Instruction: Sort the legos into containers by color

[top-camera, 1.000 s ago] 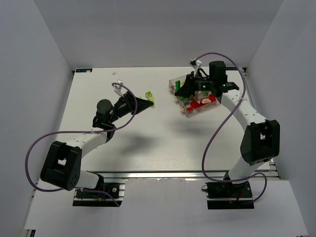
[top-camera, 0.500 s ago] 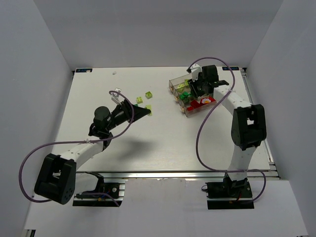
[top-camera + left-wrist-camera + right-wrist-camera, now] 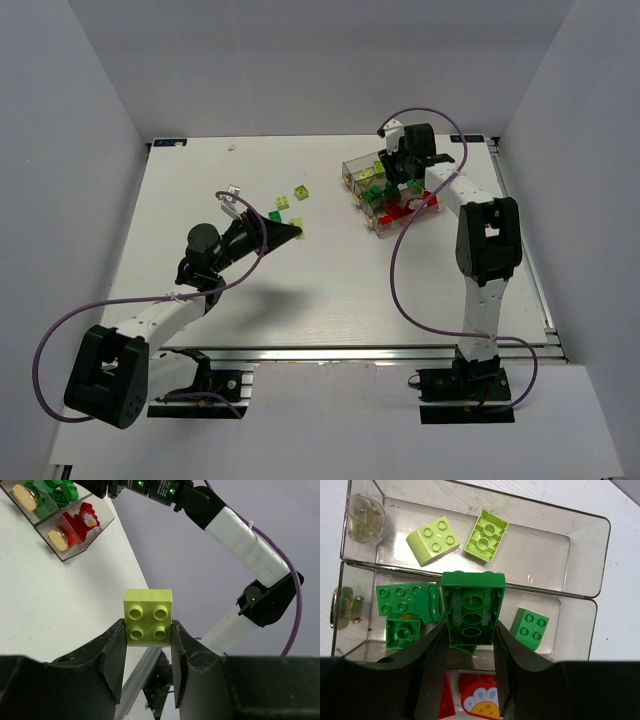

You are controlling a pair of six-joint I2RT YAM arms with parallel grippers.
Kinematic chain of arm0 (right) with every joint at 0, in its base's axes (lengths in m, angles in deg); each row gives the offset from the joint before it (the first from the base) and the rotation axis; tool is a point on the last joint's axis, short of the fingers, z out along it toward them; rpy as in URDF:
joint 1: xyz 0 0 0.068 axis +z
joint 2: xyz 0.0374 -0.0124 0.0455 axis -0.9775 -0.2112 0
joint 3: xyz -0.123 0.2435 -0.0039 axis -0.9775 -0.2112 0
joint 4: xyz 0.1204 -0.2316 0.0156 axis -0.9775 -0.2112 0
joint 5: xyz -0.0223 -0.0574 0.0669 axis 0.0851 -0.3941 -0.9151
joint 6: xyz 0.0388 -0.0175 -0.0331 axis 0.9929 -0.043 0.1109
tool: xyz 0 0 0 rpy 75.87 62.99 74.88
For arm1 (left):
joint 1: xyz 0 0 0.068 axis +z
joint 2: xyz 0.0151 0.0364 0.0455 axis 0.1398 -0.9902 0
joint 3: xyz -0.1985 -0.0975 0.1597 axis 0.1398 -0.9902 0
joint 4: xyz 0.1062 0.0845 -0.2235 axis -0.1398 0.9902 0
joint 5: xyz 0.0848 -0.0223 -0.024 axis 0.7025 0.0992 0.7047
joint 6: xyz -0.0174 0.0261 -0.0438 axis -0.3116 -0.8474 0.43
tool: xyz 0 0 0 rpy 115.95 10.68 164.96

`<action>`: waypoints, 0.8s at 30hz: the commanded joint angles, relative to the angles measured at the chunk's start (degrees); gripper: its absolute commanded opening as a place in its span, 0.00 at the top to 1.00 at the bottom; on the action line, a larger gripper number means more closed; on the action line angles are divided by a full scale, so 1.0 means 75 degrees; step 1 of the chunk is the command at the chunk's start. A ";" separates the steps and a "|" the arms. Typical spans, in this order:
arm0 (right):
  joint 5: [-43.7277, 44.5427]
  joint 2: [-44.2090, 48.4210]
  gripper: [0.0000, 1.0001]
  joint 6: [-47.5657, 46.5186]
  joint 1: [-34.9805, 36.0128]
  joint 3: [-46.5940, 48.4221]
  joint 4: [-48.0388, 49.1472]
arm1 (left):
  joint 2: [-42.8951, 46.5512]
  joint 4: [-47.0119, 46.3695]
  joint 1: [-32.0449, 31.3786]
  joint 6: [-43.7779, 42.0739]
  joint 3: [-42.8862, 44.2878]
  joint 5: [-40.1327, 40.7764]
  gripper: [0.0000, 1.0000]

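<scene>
At the far right of the table, the containers sit under the right gripper, which is clamped on a dark green brick. The right wrist view shows that brick with its underside toward the camera, above the middle bin, where other dark green pieces lie. Its long axis runs across the bin's length, so a release here should land it with its own colour.

The left gripper is near the table's middle, pinching a pale yellow-green brick by two opposite sides. That brick's target, the pale bin, lies to the right of the left gripper and toward the far edge. It seems to be the row's farthest bin, though the overhead view is too small to be sure.

The right arm is nearer and hangs over the row. The left wrist view shows the red bin facing the left gripper. Only the overhead view shows three loose legos just beyond that gripper.
</scene>
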 commanded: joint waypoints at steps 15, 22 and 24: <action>-0.0575 -0.0054 0.52 0.0168 -0.0325 0.0084 -0.0207 | -0.0460 0.0484 -0.0029 -0.0361 0.0880 -0.0096 1.00; -0.0786 0.0145 0.42 0.0215 -0.0443 0.0084 -0.0289 | -0.1608 0.1118 -0.0381 -0.0865 0.2227 -0.0096 1.00; -0.0880 0.0273 0.42 0.0262 -0.0478 0.0084 -0.0336 | -0.1878 0.1235 -0.0498 -0.0971 0.2521 -0.0061 1.00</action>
